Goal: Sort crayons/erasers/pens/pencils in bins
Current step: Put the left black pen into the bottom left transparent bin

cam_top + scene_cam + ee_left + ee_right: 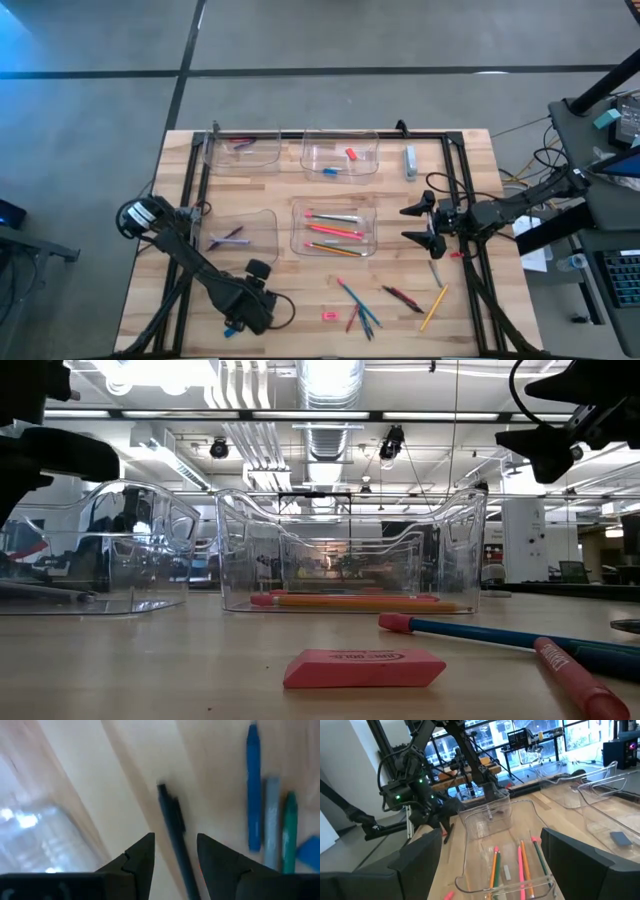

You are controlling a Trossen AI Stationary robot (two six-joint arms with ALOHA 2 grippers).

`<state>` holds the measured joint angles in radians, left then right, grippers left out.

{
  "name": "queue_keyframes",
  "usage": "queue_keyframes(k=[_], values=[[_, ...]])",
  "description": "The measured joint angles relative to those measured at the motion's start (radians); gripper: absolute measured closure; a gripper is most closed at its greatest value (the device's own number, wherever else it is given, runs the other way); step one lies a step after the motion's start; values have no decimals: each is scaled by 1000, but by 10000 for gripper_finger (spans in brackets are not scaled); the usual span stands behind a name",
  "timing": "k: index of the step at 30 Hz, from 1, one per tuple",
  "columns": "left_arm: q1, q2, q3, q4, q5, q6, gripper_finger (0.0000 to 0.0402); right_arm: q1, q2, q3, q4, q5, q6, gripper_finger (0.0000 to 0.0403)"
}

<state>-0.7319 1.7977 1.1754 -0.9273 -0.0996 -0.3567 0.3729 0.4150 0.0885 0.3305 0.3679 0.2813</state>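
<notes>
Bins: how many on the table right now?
4. Back-left bin, back-middle bin, front-left bin beside the left arm, and the middle bin holding pencils. All are clear plastic; none looks hidden in the high view.

Four clear bins (335,228), two arms, one loose pink eraser (329,316) on the table.

Industrial lab: exposed ceiling ducts (325,400), concrete floor (330,40)
</notes>
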Motion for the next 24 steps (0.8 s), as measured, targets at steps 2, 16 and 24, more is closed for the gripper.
queue_keyframes(k=[2,16,24], values=[[0,1,5,-60,12,-4,270,0,0,-1,0,0,0,78],[-31,1,131,-240,-135,-59,270,0,0,-2,0,1,0,78],[-52,22,188,-66,-154,12,270,0,0,-4,0,1,10,78]])
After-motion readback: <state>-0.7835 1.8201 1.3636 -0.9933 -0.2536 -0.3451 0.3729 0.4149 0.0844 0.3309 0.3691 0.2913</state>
